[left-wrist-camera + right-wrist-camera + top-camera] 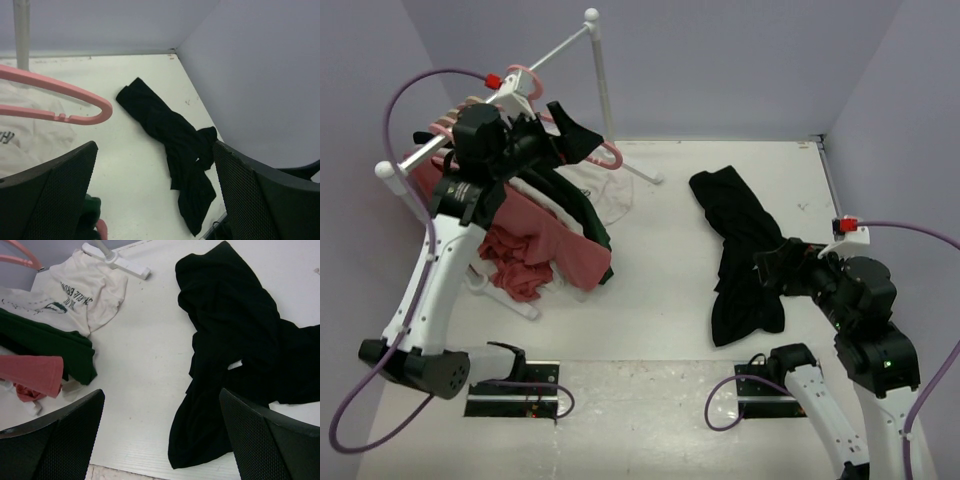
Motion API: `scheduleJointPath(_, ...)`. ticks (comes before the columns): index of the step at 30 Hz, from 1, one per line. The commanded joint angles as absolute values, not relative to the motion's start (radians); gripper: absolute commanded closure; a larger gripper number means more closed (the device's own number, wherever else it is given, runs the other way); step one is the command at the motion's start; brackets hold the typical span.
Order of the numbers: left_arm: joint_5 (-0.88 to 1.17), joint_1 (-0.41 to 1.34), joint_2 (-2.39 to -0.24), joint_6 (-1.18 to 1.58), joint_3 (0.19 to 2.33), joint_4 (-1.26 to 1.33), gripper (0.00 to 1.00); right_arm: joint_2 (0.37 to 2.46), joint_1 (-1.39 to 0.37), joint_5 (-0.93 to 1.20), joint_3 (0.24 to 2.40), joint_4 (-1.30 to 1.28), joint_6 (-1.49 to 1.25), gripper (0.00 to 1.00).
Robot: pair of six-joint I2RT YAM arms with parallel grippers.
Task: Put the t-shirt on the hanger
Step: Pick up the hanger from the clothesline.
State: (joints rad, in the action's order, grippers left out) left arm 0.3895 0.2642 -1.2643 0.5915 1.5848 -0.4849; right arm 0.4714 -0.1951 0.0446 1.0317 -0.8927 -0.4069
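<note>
Left gripper (565, 135) and right gripper (772, 270) both stand wide open, holding nothing.
The left gripper is raised at the upper left of the top view, just beside the bright pink plastic hanger (85, 119) on the white clothes rack (597, 70). The right gripper is held well above the table at the lower right, over the lower part of the crumpled plain black fabric t-shirt (740, 235). The t-shirt lies on the white table (660, 300) right of centre, well apart from the hanger.

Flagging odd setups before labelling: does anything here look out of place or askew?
The black t-shirt lies twisted into a long crumpled bunch on the table, right of the rack, rather than spread flat. The visible end of the pink hanger is bare. Nothing looks spilled or damaged.
</note>
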Motion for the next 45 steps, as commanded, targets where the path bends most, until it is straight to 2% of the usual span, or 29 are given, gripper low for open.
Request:
scheduleJointPath(1,0.351,0.271,-1.314,0.799,1.565,-0.339,0.0,0.488,-0.192,0.093,1.051,-0.841,-0.419,0.01)
scheduleJointPath(8,0.176,0.27,-1.366,0.877,1.515,-0.32,0.03,0.475,-0.192,0.104,1.041,-0.838,-0.422,0.01)
scheduleJointPath(19,0.123,0.272,-1.489,0.912,1.54,-0.279,0.13,0.483,-0.192,0.122,1.018,-0.803,-0.433,0.01)
scheduleJointPath(24,0.112,0.272,-1.513,0.948,1.54,-0.256,0.23,0.487,-0.191,0.132,1.008,-0.79,-0.437,0.01)
scheduleJointPath(26,0.103,0.272,-1.517,0.959,1.535,-0.252,0.23,0.488,-0.192,0.134,1.006,-0.785,-0.436,0.01)
scheduleJointPath(30,0.076,0.273,-1.515,0.98,1.51,-0.205,0.31,0.491,-0.192,0.137,0.994,-0.779,-0.436,0.01)
scheduleJointPath(35,0.066,0.273,-1.53,1.002,1.488,-0.175,0.51,0.485,-0.192,0.137,0.991,-0.781,-0.434,0.01)
scheduleJointPath(42,0.071,0.273,-1.549,1.029,1.46,-0.143,0.5,0.484,-0.192,0.139,0.993,-0.784,-0.43,0.01)
scheduleJointPath(45,0.062,0.273,-1.553,1.031,1.459,-0.135,0.45,0.485,-0.191,0.141,0.994,-0.785,-0.428,0.01)
